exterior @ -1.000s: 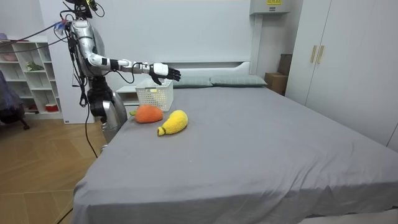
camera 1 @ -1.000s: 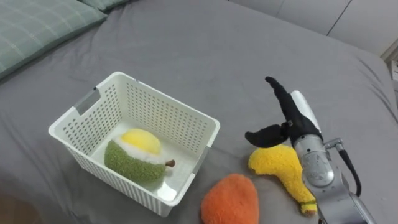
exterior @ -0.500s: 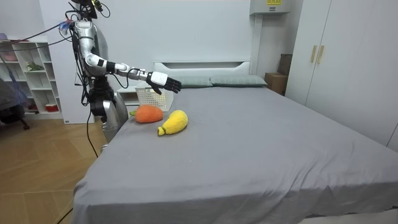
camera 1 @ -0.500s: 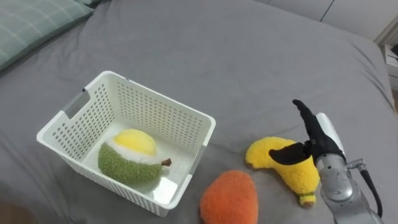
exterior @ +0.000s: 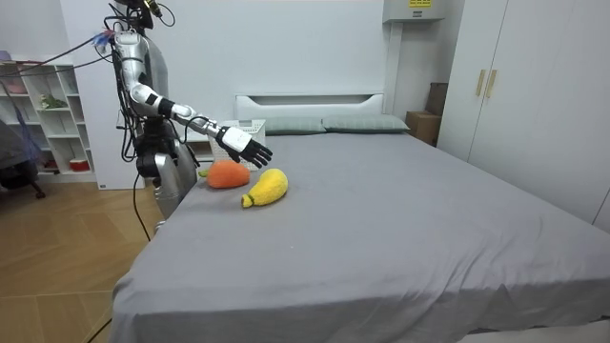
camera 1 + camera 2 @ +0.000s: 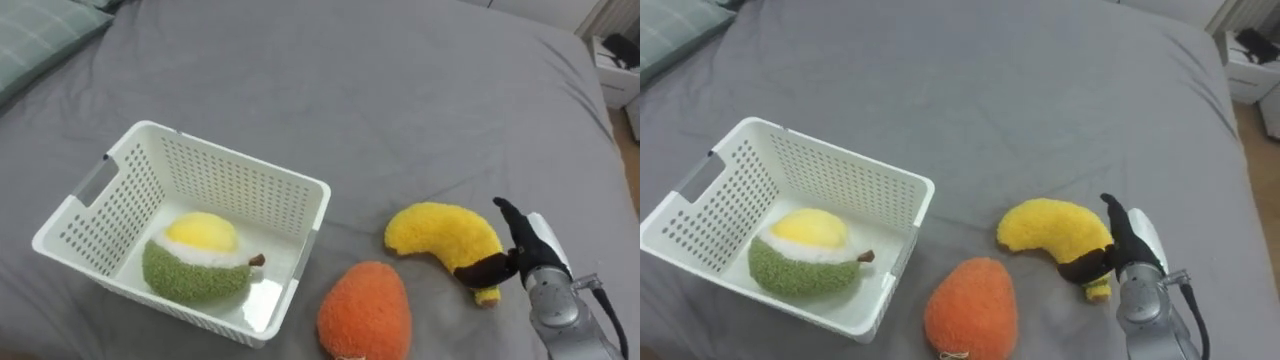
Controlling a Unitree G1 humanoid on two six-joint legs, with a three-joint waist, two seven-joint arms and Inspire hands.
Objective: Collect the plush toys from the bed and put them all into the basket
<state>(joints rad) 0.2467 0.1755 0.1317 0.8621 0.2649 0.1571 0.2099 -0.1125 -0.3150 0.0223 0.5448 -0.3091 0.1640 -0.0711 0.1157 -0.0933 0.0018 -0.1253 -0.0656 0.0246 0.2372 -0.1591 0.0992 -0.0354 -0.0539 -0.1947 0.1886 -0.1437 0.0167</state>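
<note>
The robot stands at the side of the bed (image 6: 360, 80), near its head end, with its right arm stretched out over the cover. The right hand (image 6: 532, 250) hangs at the lower end of the yellow toy (image 6: 440, 238), fingers straight and spread wide, thumb (image 6: 478, 269) reaching across the toy's tip; whether it touches cannot be told. It grips nothing. The yellow toy lies on the bed, just beside the orange toy (image 6: 365, 310). To their left stands the white basket (image 6: 230, 160), holding a green and yellow toy (image 6: 195, 268) against its near wall
</note>
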